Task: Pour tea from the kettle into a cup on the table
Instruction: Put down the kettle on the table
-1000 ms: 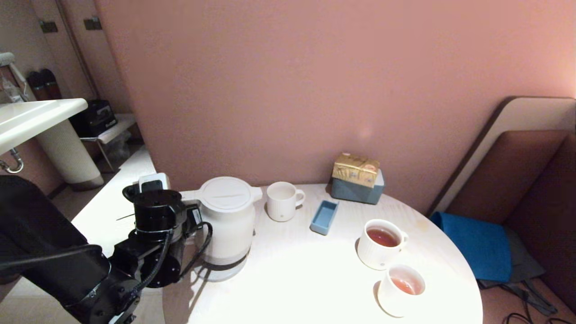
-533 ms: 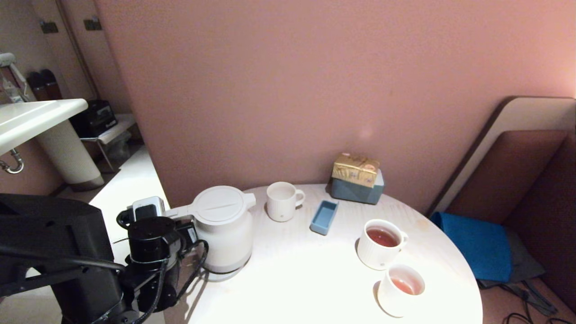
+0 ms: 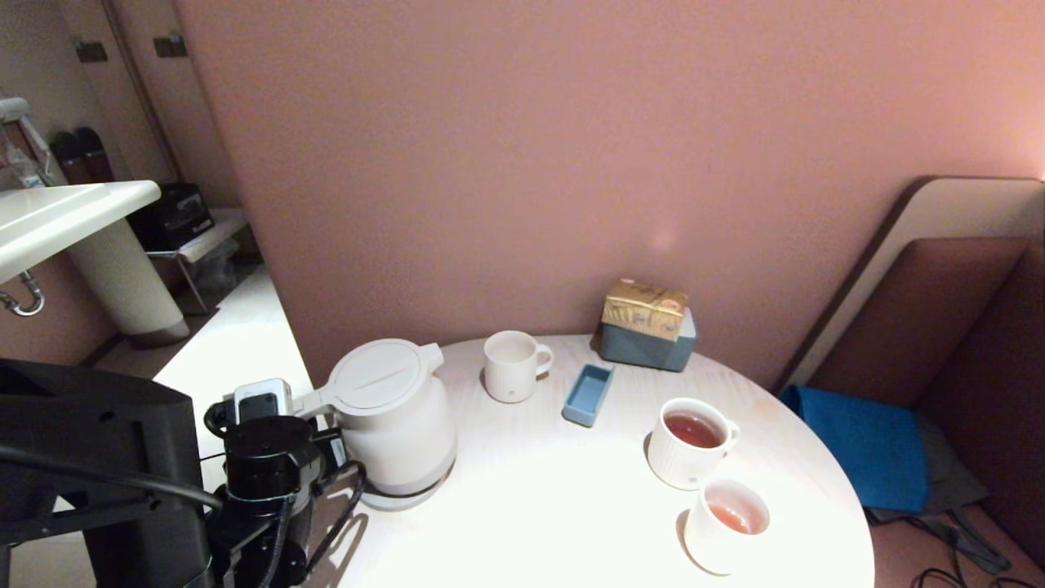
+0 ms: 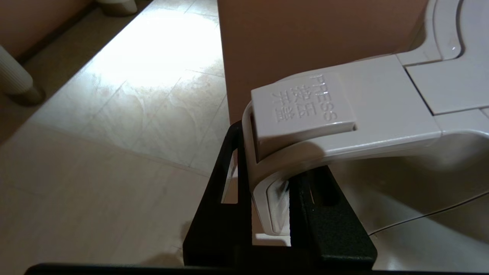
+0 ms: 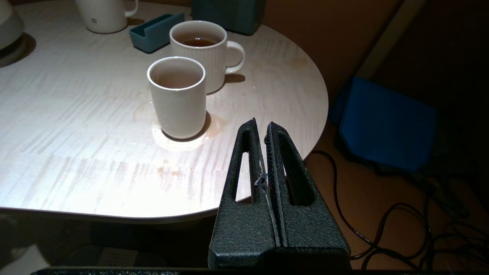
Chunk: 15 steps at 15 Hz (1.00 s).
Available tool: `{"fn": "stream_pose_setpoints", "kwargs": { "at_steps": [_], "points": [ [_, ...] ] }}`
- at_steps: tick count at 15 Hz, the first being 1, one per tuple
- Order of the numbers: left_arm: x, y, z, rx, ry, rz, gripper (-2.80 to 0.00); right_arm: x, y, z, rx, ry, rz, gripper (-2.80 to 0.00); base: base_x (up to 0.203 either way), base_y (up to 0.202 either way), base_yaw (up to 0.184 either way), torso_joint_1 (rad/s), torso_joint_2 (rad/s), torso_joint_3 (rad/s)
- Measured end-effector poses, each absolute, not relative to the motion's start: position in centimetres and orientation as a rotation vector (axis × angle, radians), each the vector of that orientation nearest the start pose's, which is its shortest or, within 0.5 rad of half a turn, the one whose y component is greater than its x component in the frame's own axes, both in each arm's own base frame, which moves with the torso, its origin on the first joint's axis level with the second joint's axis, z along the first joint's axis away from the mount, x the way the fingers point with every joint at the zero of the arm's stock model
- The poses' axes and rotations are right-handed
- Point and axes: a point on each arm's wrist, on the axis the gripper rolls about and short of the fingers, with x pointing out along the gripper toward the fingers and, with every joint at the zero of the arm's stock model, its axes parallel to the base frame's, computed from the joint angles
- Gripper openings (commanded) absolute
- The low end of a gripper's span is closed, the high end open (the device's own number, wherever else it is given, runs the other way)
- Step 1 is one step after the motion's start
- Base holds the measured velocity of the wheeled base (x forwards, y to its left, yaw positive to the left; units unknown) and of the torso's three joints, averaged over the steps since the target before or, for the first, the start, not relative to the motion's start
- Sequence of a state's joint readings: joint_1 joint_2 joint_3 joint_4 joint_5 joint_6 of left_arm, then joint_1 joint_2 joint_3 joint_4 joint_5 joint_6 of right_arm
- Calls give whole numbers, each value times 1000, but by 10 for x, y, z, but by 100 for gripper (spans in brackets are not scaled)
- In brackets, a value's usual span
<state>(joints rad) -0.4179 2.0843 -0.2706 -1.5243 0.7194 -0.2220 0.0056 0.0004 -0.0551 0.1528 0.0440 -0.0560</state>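
Left gripper (image 4: 267,206) grasps the kettle (image 3: 392,425) handle (image 4: 336,126); kettle stands upright on the table (image 3: 571,506), left of the cup (image 3: 727,527). Right gripper (image 5: 266,131) clenched, empty, beside the table edge.

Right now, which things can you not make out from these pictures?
- How much tea the kettle holds: head view, its lid covers it.
- Kettle body and spout: left wrist view, cut off by the edge; only the handle and parts of the lid and body show.
- Left gripper fingers: head view, hidden behind the arm.
- Right gripper: outside the head view.
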Motion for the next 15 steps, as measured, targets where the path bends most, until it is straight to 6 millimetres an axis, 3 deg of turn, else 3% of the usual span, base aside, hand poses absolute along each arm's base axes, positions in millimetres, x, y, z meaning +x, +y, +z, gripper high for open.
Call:
{"fn": "stream_pose_setpoints", "kwargs": {
  "at_steps": [6, 15],
  "points": [
    [260, -99, 62, -14, 161, 309, -280, -28, 1, 75, -54, 96, 52, -280, 0, 0, 0, 0, 0, 0],
    [275, -93, 55, -27, 157, 350, -280, -28, 1, 75, -54, 97, 52, -280, 0, 0, 0, 0, 0, 0]
  ]
}}
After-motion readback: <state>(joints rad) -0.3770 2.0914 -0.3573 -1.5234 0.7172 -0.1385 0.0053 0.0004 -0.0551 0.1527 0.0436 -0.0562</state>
